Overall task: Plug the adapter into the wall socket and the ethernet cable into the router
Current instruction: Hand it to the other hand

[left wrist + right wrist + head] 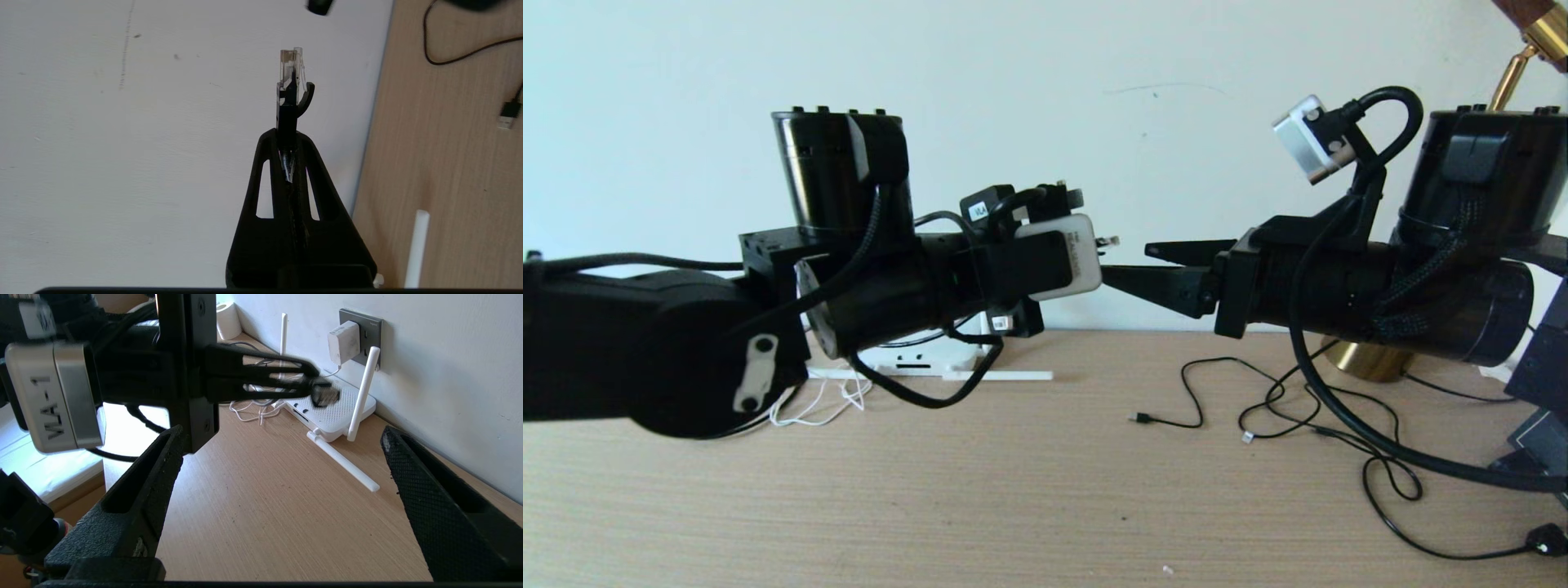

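- The left gripper [288, 136] has its jaws clamped on the ethernet cable [291, 87] plug, clear tip sticking out past the fingertips. It's held up in the air, well above the counter [1029, 490].
- The right gripper [1168, 273] has its jaws spread wide with nothing in them, hanging just beside the left one, nose to nose.
- The adapter [343, 342] already sits in the wall socket [369, 337], at about 1 o'clock in the right wrist view. The router [335, 412] lies right under it.
- Risky bit, I reckon: the grip is far back on the plug, so it could twist or slip when pushed at a port. That clip tab might snag too.
- A fallen antenna [343, 461] lies flat in front of the router, easy to knock.
- The two arms are so close they could bump.
- Wood-grain counter against a plain pale wall. Loose black cables [1298, 408] at 4 o'clock, and a brass lamp base [1368, 359].
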### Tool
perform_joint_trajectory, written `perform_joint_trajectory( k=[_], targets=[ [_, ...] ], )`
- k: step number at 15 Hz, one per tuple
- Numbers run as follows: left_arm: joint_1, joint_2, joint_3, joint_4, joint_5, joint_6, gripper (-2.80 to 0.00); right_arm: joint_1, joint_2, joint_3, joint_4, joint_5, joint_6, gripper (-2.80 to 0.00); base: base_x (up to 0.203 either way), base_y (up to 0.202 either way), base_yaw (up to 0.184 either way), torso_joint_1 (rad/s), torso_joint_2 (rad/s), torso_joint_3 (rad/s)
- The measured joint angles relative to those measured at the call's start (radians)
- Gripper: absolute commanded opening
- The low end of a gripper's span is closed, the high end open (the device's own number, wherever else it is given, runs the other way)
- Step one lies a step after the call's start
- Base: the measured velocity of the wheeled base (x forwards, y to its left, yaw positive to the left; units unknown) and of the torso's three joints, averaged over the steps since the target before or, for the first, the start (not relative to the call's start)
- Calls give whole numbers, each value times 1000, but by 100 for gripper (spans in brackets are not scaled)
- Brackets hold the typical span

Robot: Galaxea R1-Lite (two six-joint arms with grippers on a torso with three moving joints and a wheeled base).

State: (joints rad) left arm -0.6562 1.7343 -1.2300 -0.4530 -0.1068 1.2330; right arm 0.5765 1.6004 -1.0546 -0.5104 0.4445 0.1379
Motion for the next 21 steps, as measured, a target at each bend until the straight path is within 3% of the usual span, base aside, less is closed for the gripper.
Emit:
perform_joint_trajectory(
  k=[21],
  targets=[
    [-22,5,-14,1,-6,-3,-280,0,32,-22,-22,1,20,0,0,0,0,0,0,0]
  ],
)
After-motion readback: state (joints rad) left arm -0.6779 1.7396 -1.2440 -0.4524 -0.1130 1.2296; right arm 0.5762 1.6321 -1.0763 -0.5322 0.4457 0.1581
